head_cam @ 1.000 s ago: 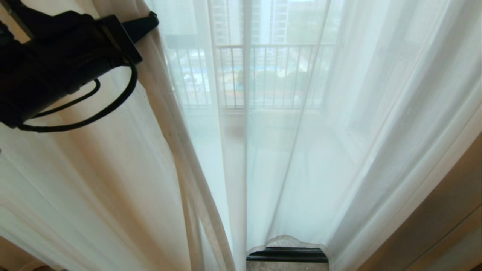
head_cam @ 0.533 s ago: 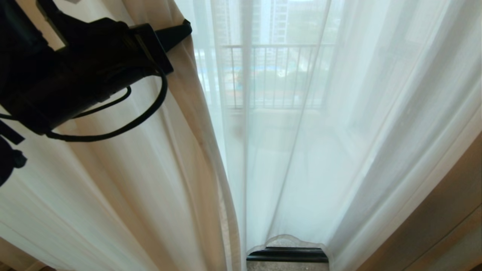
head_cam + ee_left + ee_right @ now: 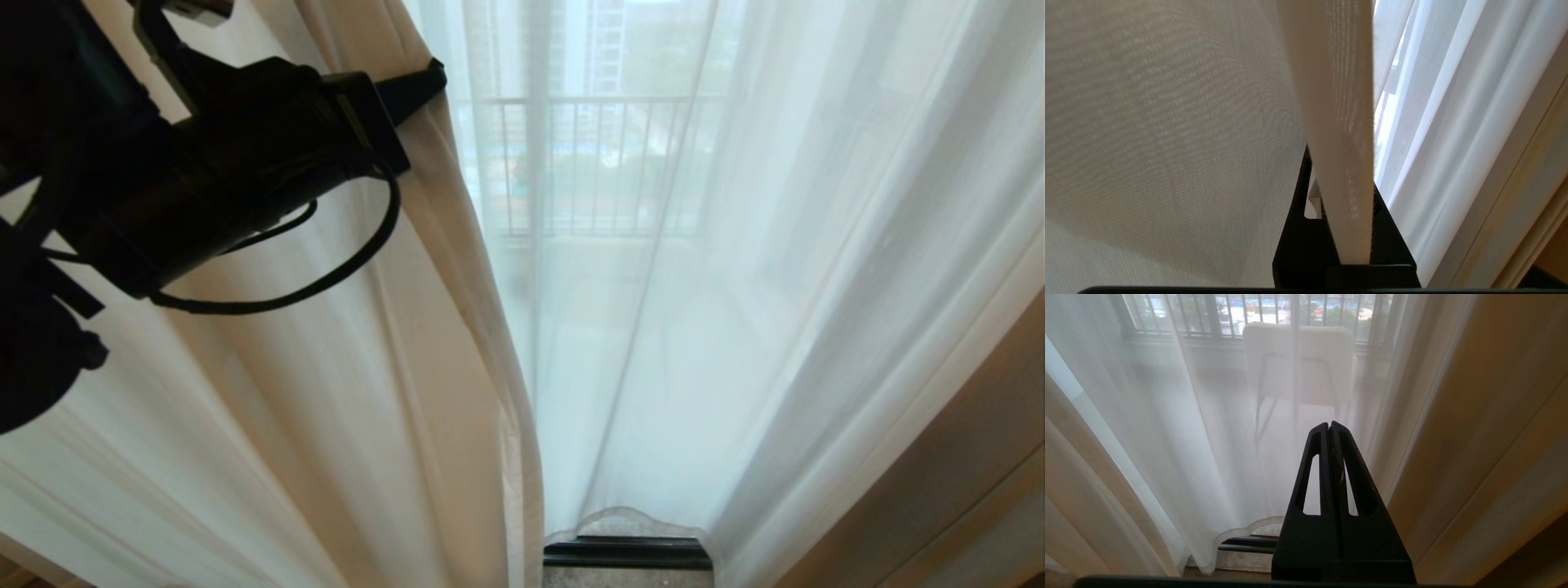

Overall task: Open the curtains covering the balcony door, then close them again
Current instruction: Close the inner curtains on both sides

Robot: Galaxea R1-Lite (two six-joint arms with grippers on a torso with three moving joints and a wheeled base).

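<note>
Beige curtains [image 3: 343, 367]: the left gripper [image 3: 424, 82] is clamped on the hem (right gripper [image 3: 1329, 428] closed, empty); best to draw it steadily toward centre, without tugging downward.

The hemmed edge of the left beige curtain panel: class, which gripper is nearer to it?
Left. The left gripper is shut on the curtain's hemmed edge up high. The right gripper is shut on nothing, low down, facing the other panel.
</note>
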